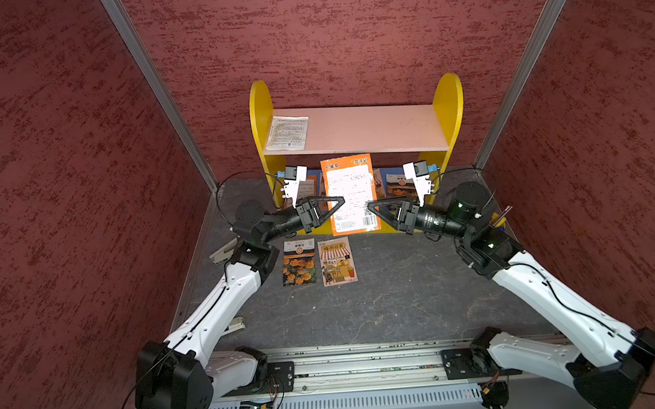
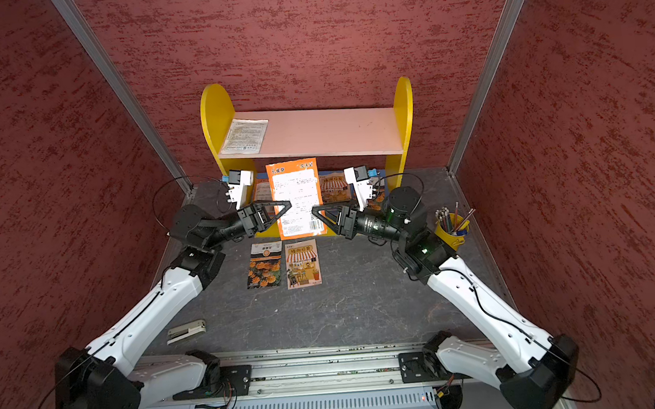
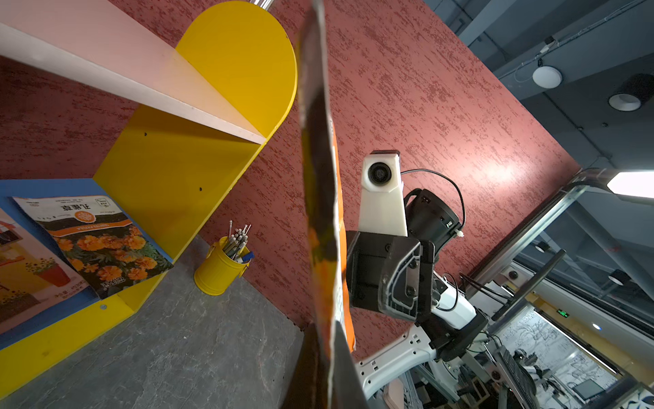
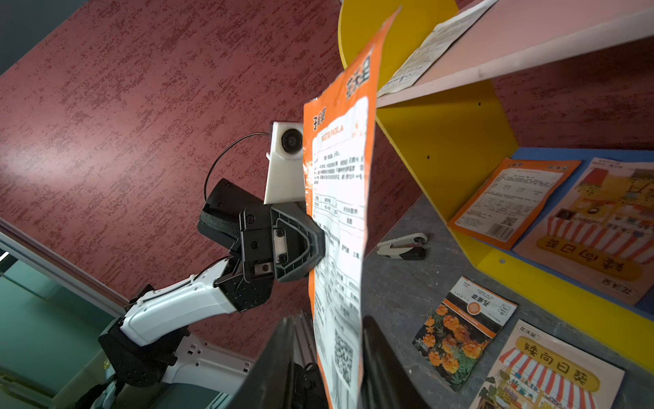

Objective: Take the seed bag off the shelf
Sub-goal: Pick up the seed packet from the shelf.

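Between the two end effectors, on the near side of the shelf [image 1: 447, 100], the orange seed bag [image 1: 350, 189] stands upright and outside both tiers, its white printed panel turned toward the top views. The left end effector [image 1: 340, 201] is pressed together on the bag's left edge, about halfway up; the left wrist view shows the bag edge-on, running straight out from between its fingers [image 3: 348, 375]. The right end effector [image 1: 370, 207] meets the opposite edge at about the same height. Its fingers [image 4: 276, 354] are spread, and the bag's edge stands in the gap between them. Daylight shows beside one finger; whether the other finger touches the bag cannot be told.

Beyond both end effectors, the pale pink upper board [image 1: 371, 126] carries a white packet [image 1: 287, 132] at its left end. The blue lower board [image 3: 46, 184], behind the held bag, holds several more packets lying flat. Below the left end effector, toward the robot's base, a marigold packet [image 1: 299, 261] and a shop-front packet [image 1: 337, 261] lie side by side on the tabletop [image 1: 405, 299]. Outward of the right end effector, behind its wrist, stands a yellow pencil cup [image 2: 451, 229]. A stapler [image 2: 187, 331] lies under the left forearm.
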Available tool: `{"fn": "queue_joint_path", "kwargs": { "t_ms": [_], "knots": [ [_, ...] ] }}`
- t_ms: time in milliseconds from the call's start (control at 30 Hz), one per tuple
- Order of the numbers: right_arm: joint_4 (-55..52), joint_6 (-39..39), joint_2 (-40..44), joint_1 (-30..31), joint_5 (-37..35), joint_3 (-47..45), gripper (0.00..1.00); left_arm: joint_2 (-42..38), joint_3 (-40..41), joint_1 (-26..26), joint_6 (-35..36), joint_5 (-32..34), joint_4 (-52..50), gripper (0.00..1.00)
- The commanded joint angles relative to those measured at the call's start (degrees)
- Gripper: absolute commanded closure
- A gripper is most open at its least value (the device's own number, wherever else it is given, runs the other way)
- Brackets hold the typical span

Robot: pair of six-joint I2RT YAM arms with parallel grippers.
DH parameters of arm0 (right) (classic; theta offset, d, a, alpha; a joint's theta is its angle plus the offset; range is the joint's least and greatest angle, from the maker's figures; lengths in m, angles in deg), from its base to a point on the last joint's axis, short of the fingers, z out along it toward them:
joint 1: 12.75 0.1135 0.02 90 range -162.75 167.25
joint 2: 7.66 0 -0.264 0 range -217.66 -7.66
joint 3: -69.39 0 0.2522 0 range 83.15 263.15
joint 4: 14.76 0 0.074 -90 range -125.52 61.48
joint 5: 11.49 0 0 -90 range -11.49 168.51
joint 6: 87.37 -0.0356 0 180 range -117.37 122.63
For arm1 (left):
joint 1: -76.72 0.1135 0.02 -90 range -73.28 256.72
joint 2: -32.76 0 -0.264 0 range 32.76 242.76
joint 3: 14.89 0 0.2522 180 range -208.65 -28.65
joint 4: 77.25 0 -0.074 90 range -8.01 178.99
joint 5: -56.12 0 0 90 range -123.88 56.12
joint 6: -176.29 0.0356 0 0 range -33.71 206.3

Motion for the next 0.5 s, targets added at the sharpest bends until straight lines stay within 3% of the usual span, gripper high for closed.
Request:
{"fn": "queue_joint_path", "kwargs": {
  "t_ms": [0, 267, 333, 467],
  "knots": [
    [-3.28, 3.01, 0.38, 0.27, 1.04, 2.47, 0.73, 0.16, -1.36, -0.15, 1.13, -3.54, -0.61, 1.00],
    [-4.46, 3.85, 0.46, 0.26, 0.35, 2.86, 1.00, 0.76, -1.83, -0.94, 1.50, -4.28, -1.27, 0.98],
    [-4.63, 3.76, 0.69, 0.32, 0.00, 2.58, 1.00, 1.03, -2.08, -1.02, 1.48, -4.22, -1.43, 0.87],
    [-5.60, 3.73, 1.84, 0.27, -1.17, 1.81, 1.00, 1.11, -2.94, -0.85, 3.45, -3.06, -4.73, 0.41]
  ]
}}
